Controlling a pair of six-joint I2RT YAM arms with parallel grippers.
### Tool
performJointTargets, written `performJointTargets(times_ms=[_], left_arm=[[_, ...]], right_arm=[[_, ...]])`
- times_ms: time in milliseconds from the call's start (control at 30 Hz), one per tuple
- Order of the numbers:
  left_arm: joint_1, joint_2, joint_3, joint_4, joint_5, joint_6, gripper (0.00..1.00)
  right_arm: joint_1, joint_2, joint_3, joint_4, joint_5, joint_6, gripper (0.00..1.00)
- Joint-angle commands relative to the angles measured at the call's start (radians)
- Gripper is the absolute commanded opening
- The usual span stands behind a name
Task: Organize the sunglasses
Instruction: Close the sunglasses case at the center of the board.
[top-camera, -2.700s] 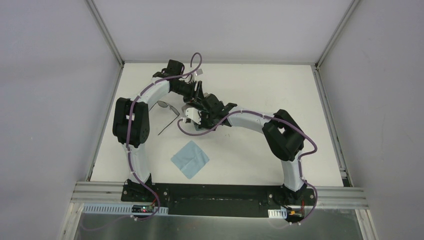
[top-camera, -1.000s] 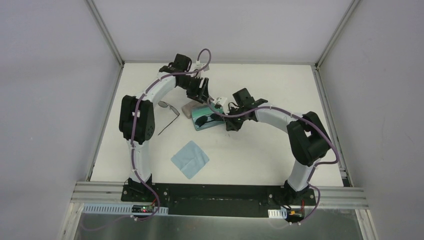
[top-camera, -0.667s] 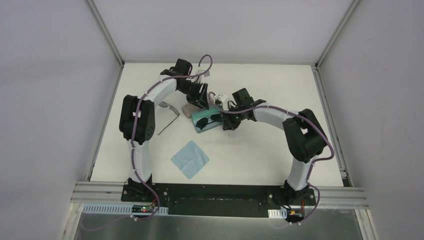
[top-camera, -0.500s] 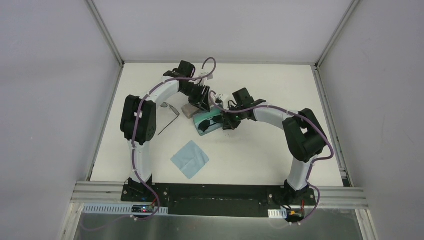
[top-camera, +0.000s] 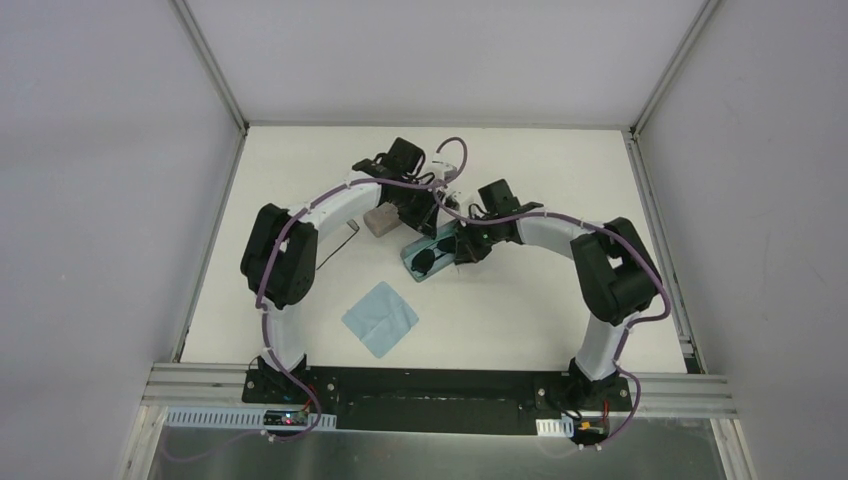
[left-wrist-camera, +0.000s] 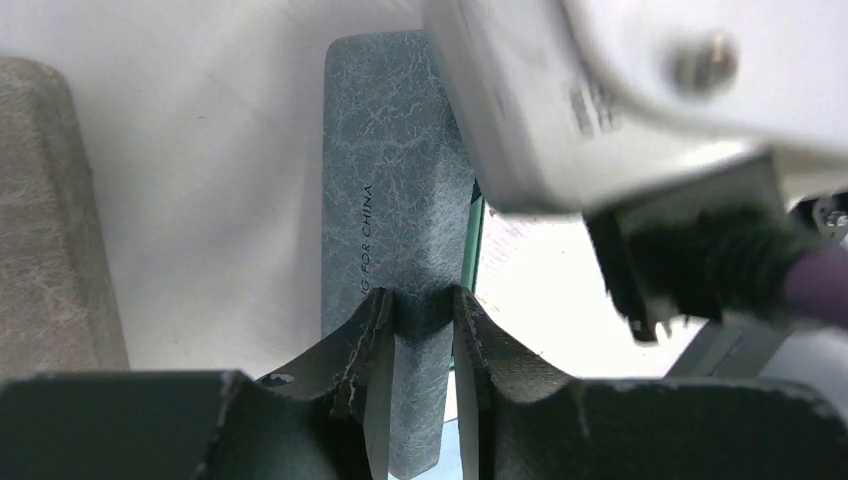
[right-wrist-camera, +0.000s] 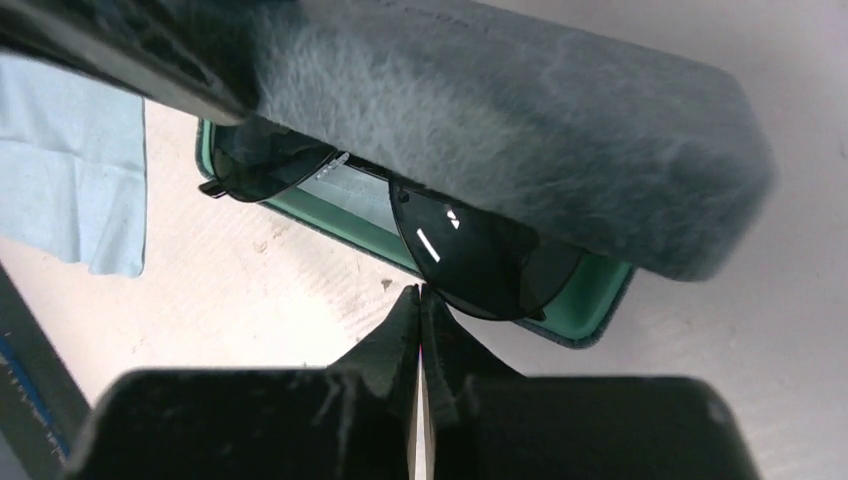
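One pair of black sunglasses with dark lenses lies inside the open blue case, on its green lining. The case lid stands up between the fingers of my left gripper, which is shut on it. My right gripper is shut and holds nothing. Its tips sit at the case's near rim, just below a lens. In the top view my left gripper and right gripper meet over the case. A thin black temple of a second pair of sunglasses shows beside the left arm.
A beige case, also at the left edge of the left wrist view, lies closed left of the blue one. A light blue cloth lies nearer the arm bases and shows again in the right wrist view. Metal rails edge the white table.
My left arm swung right from the beige case to the blue one, and its jaws narrowed onto the lid. The blue case turned and shifted slightly right. The right gripper stayed shut beside it.
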Motion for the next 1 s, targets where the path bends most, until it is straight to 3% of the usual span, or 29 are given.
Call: performJointTargets(times_ms=[0,233,467,633,967], left_arm=[[-0.086,-0.030,-0.063,0.028,-0.133,-0.025,0.00],[-0.132,-0.023,-0.087,0.066,-0.219,-0.057,0.00],[-0.190,0.016,-0.080,0.065,-0.134,-0.073,0.00],[-0.212,0.053,-0.039,0.011,0.001,-0.070,0.32],[-0.198,0.034,0.093,-0.046,-0.032,-0.043,0.48]], right_arm=[[-0.076,-0.104,0.002,-0.087,-0.089,-0.039,0.00],[-0.284,-0.185,-0.035,-0.376,-0.203,-0.163,0.00],[-0.483,-0.231,-0.064,-0.431,-0.226,-0.162,0.00],[-0.521,-0.240,-0.049,-0.411,-0.235,-0.134,0.00],[-0.521,-0.321,-0.031,-0.437,-0.210,-0.139,0.00]])
